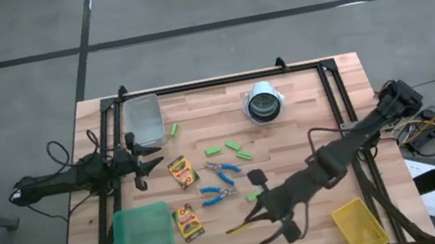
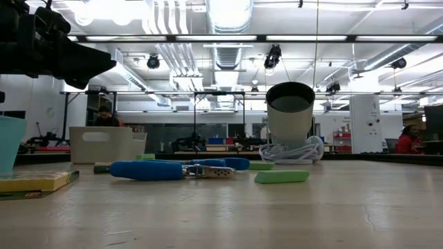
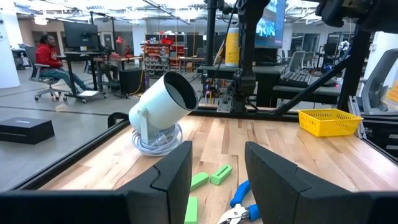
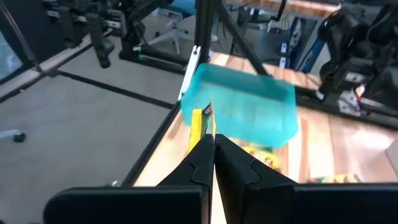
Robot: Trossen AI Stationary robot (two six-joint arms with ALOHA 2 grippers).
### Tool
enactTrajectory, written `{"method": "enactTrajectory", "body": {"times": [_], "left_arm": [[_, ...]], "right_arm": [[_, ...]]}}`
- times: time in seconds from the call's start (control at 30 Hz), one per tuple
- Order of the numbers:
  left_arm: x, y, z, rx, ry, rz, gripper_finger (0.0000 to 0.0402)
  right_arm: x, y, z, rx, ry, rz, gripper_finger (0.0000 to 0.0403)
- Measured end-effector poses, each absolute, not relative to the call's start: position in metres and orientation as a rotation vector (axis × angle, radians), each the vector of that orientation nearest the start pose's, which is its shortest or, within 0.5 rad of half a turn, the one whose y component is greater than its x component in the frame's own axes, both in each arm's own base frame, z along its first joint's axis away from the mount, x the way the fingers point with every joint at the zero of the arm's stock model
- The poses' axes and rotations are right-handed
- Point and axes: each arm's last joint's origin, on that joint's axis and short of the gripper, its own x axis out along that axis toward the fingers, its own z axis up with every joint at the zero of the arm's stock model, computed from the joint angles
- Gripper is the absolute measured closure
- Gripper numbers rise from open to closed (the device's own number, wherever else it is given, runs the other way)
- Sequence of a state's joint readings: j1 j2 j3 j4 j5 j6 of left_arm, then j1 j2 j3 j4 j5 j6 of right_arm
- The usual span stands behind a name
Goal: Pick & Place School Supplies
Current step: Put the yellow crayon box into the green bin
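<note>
My right gripper (image 1: 251, 220) is near the table's front middle, shut on a thin yellow-and-green crayon box (image 4: 202, 121) that shows edge-on. Two more crayon boxes (image 1: 182, 171) (image 1: 187, 222) lie flat on the wood. Two blue-handled pliers (image 1: 224, 171) (image 1: 217, 196) lie beside them. Several light-green erasers (image 1: 232, 146) (image 1: 252, 196) are scattered nearby. My left gripper (image 1: 152, 158) waits open at the left, level, with nothing between its fingers (image 3: 171, 177). My right gripper pinches the crayon box's near end (image 4: 205, 132) between its two fingertips, which press on its flat faces. The fingers come from the table's right, slanting a little downward, and lie along the box. It stands on edge and sticks out ahead of them toward the green tray, off the table.
A flat green tray (image 1: 143, 243) lies at the front left and a yellow bin (image 1: 359, 224) at the front right. A clear bin (image 1: 144, 120) stands at the back left. A white cup-shaped thing with a coiled cord (image 1: 264, 103) lies at the back middle. A black frame rims the table.
</note>
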State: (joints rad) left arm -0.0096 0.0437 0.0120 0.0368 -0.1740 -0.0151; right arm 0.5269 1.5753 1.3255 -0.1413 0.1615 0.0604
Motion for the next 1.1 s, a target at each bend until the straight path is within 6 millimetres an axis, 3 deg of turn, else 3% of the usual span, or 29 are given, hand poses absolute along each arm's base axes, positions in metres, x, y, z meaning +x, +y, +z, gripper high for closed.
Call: {"method": "enactTrajectory", "body": {"times": [0.3, 0.87, 1.1], "left_arm": [[0.099, 0.004, 0.168, -0.016, -0.006, 0.164, 0.0248], [0.099, 0.004, 0.168, -0.016, -0.006, 0.164, 0.0248], [0.099, 0.004, 0.168, -0.016, -0.006, 0.164, 0.0248]], "right_arm": [[0.290, 0.181, 0.335, -0.089, 0.385, 0.305, 0.0394], [0.298, 0.177, 0.341, 0.026, 0.292, 0.272, 0.0394], [0.302, 0.172, 0.330, 0.069, 0.257, 0.252, 0.0394]]}}
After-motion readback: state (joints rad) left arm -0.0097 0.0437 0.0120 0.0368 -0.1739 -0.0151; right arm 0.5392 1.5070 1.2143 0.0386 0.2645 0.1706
